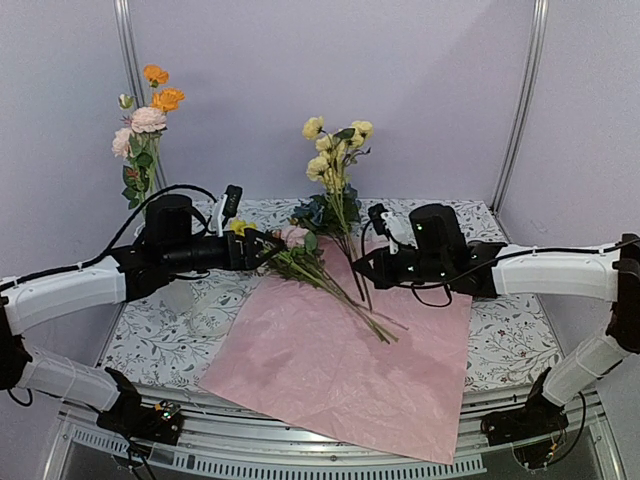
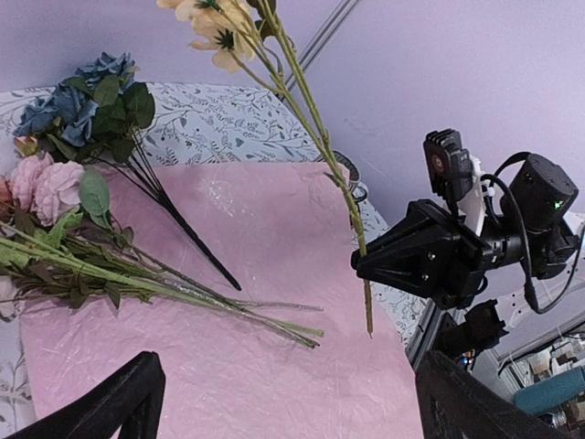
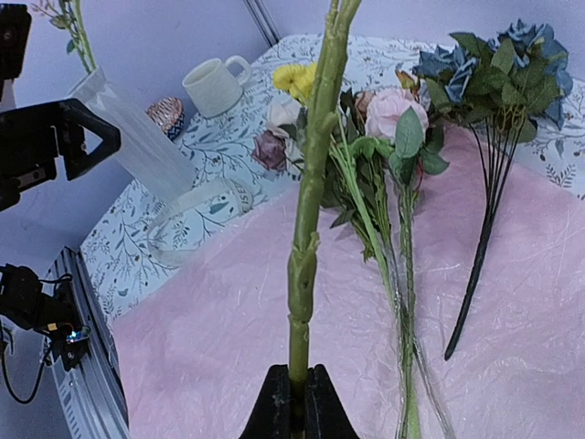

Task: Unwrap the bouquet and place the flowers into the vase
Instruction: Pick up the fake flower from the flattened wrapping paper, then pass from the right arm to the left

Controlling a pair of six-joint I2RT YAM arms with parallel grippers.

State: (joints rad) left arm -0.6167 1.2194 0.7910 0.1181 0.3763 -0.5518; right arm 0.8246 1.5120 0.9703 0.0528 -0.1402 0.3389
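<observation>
One yellow-bloom stem [image 3: 309, 183], upright, ctr of top view, pinched at its base by right fingers [image 3: 274, 413]. Left fingers [image 2: 110, 402] spread wide, nothing between. Other flowers [image 1: 322, 272] lie on flat pink wrapping paper [image 1: 330, 375]. Vase [image 3: 128, 137], tabletop [image 1: 505, 340] upper left, holds orange/pink blooms [image 1: 150, 110].

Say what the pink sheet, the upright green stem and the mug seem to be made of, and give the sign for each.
The pink sheet looks like thin crinkled paper, faintly shiny: fine creases all over. The green stem seems moulded plastic, waxy: lumpy joints, one flat colour. The mug is probably glazed ceramic: smooth cream gloss.
</observation>
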